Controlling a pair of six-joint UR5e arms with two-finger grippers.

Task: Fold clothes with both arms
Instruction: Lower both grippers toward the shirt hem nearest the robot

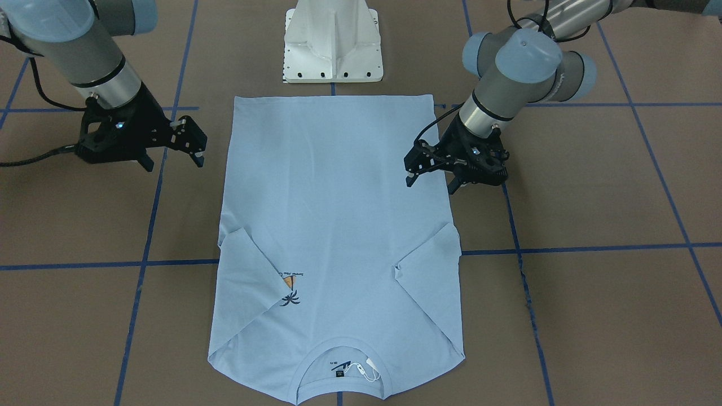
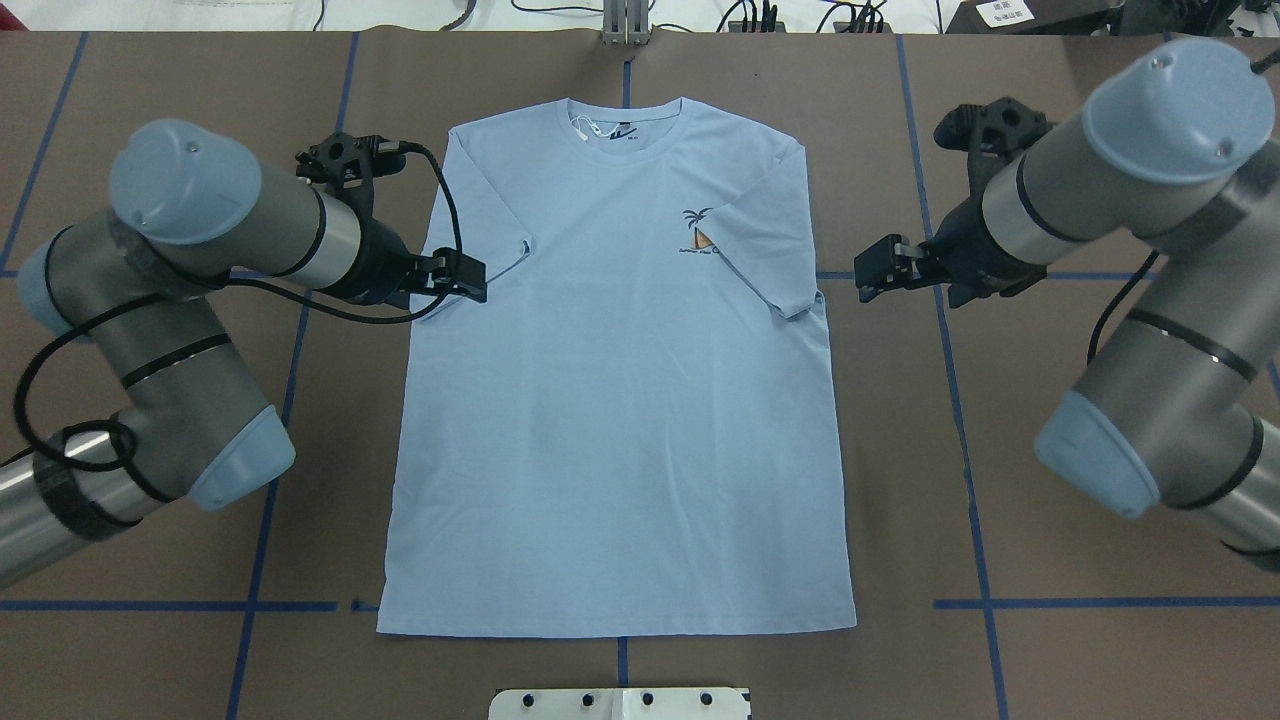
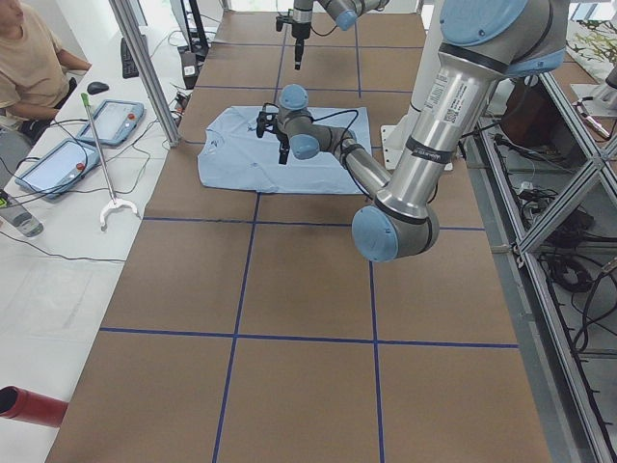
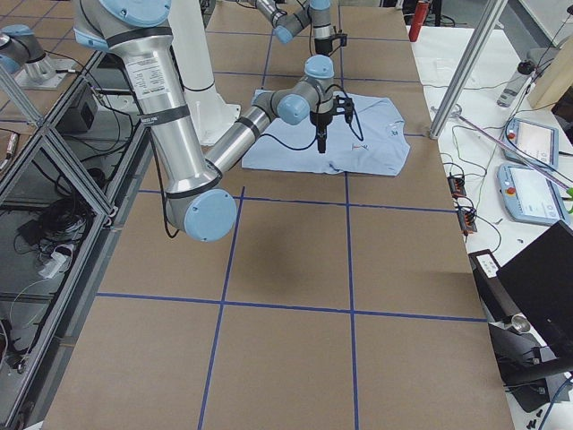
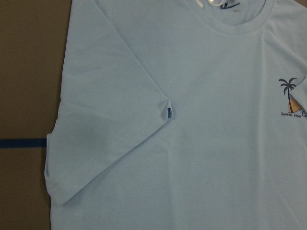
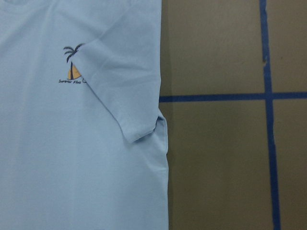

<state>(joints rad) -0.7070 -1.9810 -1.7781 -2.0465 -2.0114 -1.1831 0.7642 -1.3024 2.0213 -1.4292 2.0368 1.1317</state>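
Soft, light and limp, the shirt (image 1: 338, 186) would likely sag, so pinch its side edges by the folded-in sleeves (image 1: 254, 270); left fingers (image 1: 410, 169) and right fingers (image 1: 197, 152) hang spread, empty

T-shirt (image 2: 620, 420): light blue, flat face-up on counter (image 2: 330, 660), both sleeves folded inward. Left hand (image 1: 430, 183), right hand (image 1: 174, 162) flank it, jaws apart.

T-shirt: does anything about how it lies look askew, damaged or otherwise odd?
Nothing damaged. The T-shirt lies flat and square, both sleeves already folded inward. The sleeve on the robot's right overlaps part of the palm-tree print, and a white tag lies loose inside the collar.
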